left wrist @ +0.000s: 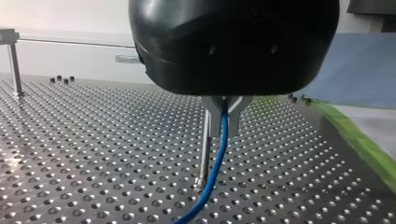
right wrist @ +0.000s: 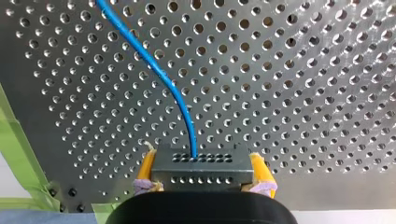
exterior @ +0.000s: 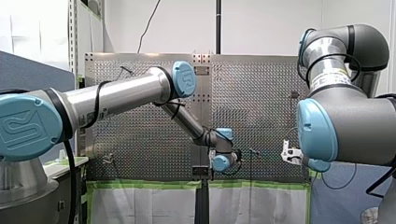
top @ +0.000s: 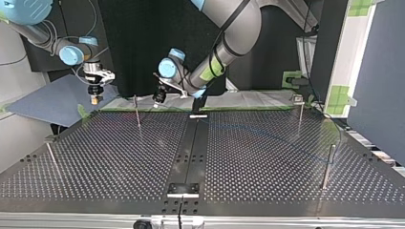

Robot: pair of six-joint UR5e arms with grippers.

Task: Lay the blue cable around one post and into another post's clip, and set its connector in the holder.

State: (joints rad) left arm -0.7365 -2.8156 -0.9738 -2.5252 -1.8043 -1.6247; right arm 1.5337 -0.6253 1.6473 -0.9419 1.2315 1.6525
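left gripper (left wrist: 223, 133): black housing with two metal fingers (left wrist: 235, 116) pressed together on the blue cable (left wrist: 215, 163), which is pinched between their tips. below the pinch the cable hangs free and curves down over the perforated table (left wrist: 93, 154), leaving the left wrist view near its lower edge. a thin upright post (left wrist: 203, 149) stands just beyond the fingers, close beside the hanging cable; contact between post and cable cannot be determined, and the cable is not wrapped round it. green tape (left wrist: 369, 149) borders the table edge to one side of the gripper. right gripper (right wrist: 201, 158): its yellow pads (right wrist: 146, 169) are clamped on the two sides of a dark block-shaped connector (right wrist: 201, 171), held squarely between them above the table surface. the cable leaves the middle of the connector's forward face and runs ahead of the gripper in a smooth arc across the perforations and out of the right wrist view. in the top view the right gripper hangs at the view's left, near the table's far edge beside a blue sheet (top: 52, 100), and the left gripper sits nearer the middle of that far edge, just beside a post. a dark fixture (top: 183, 188) sits on the central strip at the table's near edge, well apart from both grippers and from the connector.
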